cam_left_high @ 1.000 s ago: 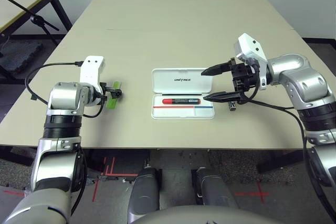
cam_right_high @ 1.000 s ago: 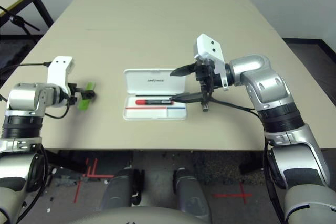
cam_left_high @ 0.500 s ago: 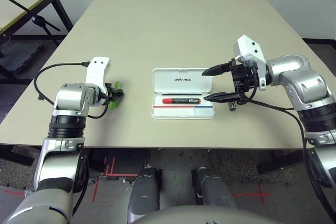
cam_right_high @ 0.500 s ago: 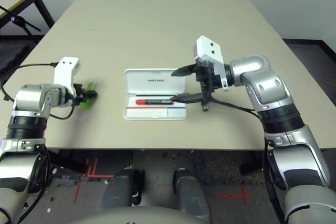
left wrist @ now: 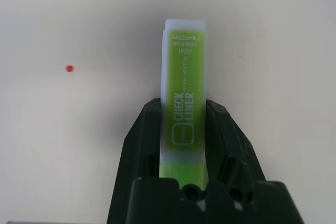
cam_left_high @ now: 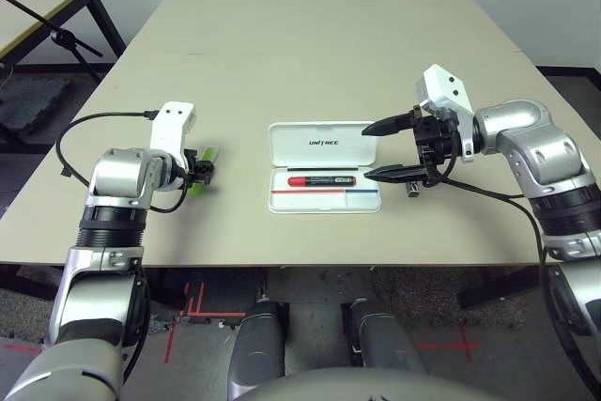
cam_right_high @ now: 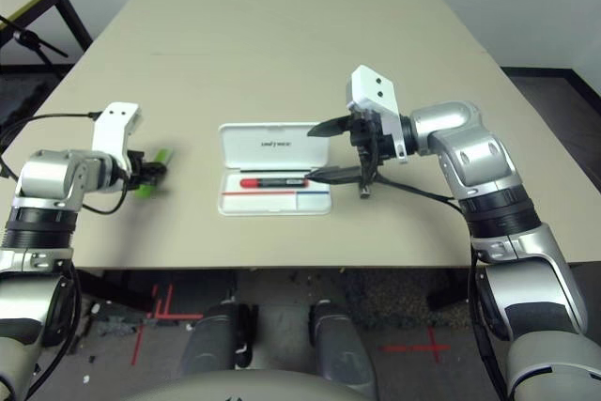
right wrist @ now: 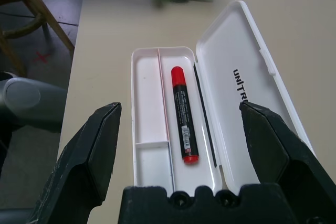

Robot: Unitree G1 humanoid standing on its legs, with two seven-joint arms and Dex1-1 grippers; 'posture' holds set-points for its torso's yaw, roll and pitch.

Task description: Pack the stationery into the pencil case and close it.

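Now my left gripper (left wrist: 184, 129) clamps the green highlighter (left wrist: 184, 103) lengthwise; the open pencil case (cam_left_high: 324, 177) lies toward my gaping right gripper (cam_left_high: 376, 150).

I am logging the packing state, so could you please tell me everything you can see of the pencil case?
The pencil case is a flat white hard box with rounded corners, lying open in the middle of the table. Its lid, with small dark lettering, lies back flat on the far side. The tray has thin dividers and a red-and-blue stripe lengthwise across its middle. A red marker lies lengthwise inside. The right gripper hovers open at its right end, apparently not touching it.
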